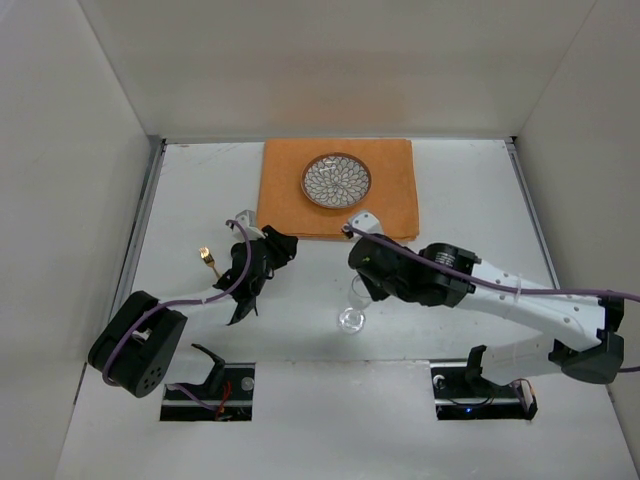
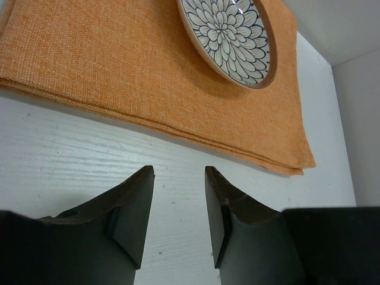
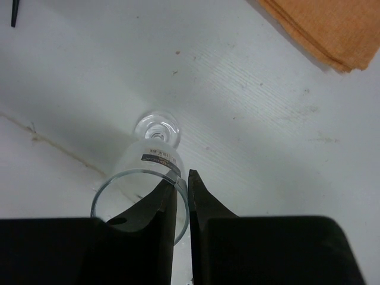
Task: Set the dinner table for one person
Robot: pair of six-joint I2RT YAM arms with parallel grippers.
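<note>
A clear stemmed glass [image 1: 352, 312] [image 3: 155, 157] stands on the white dinner table [image 1: 480, 200] in front of the orange mat [image 1: 400, 200]. My right gripper [image 1: 358, 292] [image 3: 183, 178] is shut on its rim, one finger inside the bowl and one outside. A flower-patterned plate [image 1: 337, 180] [image 2: 231, 32] sits on the mat [image 2: 119, 65]. My left gripper [image 1: 283, 245] [image 2: 179, 172] hovers open over bare table [image 2: 71, 154] just short of the mat's near edge, with nothing between its fingers.
A small gold-tipped utensil [image 1: 206, 259] lies on the table left of the left arm. A thin dark object [image 3: 13, 12] shows at the top left of the right wrist view. The mat's corner [image 3: 326, 29] lies beyond the glass. Metal rails [image 1: 140, 230] line the table's sides.
</note>
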